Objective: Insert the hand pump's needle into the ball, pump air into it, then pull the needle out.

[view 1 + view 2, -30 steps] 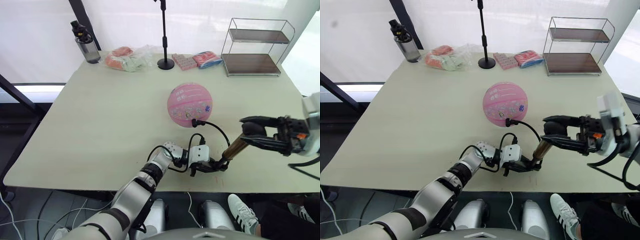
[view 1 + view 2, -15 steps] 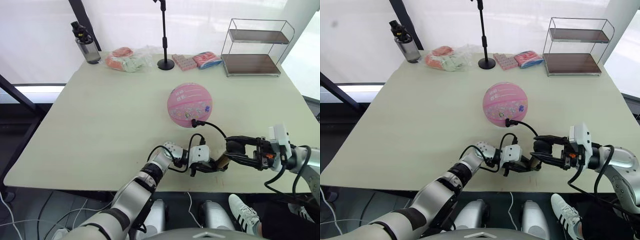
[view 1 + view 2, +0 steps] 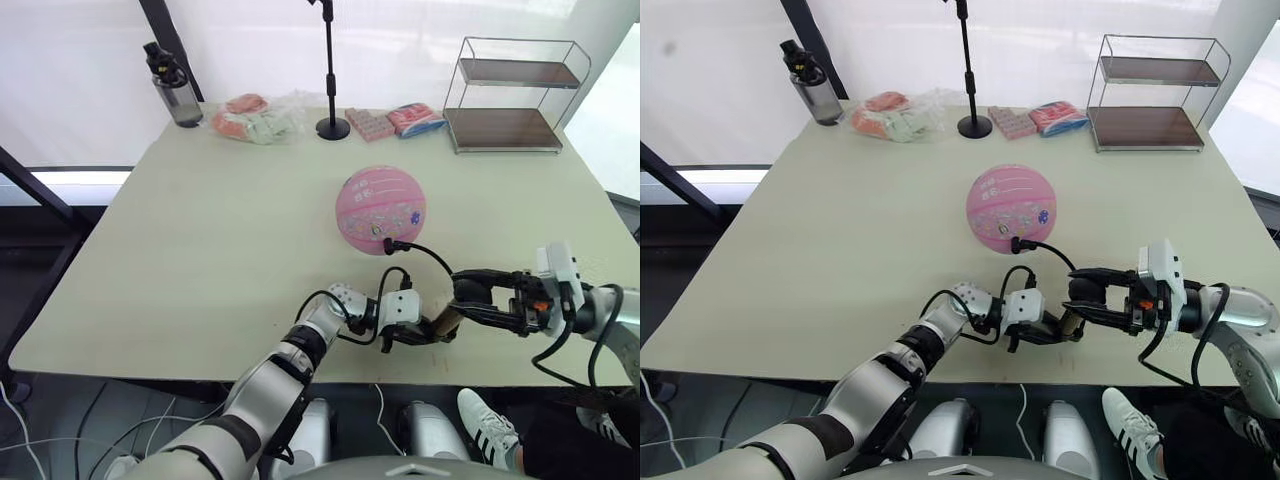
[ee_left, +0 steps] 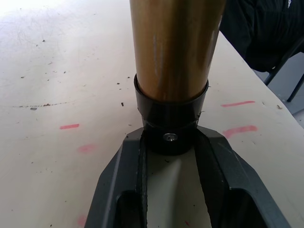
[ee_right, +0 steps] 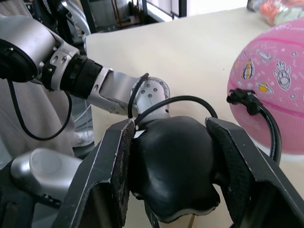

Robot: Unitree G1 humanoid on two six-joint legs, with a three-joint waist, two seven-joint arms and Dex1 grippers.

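The pink ball (image 3: pixel 380 208) rests at mid-table. The needle's black fitting (image 3: pixel 392 243) sits against the ball's lower front, with the pin itself hidden inside. From the fitting a black hose (image 3: pixel 435 258) loops down to the hand pump (image 3: pixel 446 321), which stands tilted near the table's front edge. My left gripper (image 3: pixel 425 331) is shut on the pump's black base cap (image 4: pixel 171 121), one finger (image 4: pixel 122 180) on each side. My right gripper (image 3: pixel 468 294) is shut on the black T-handle (image 5: pixel 173 166), low and close to the gold barrel (image 4: pixel 173 47).
Along the table's (image 3: pixel 200 250) far edge stand a water bottle (image 3: pixel 172 85), a bag of snacks (image 3: pixel 255 118), a black stand (image 3: pixel 331 125), pink packets (image 3: pixel 415 118) and a wire shelf (image 3: pixel 510 95). A person's shoe (image 3: pixel 490 415) shows below the front edge.
My right gripper has pushed the T-handle down and leftward toward the barrel, shortening the pump. Over the last half second it has barely moved. The left gripper and ball stayed put.
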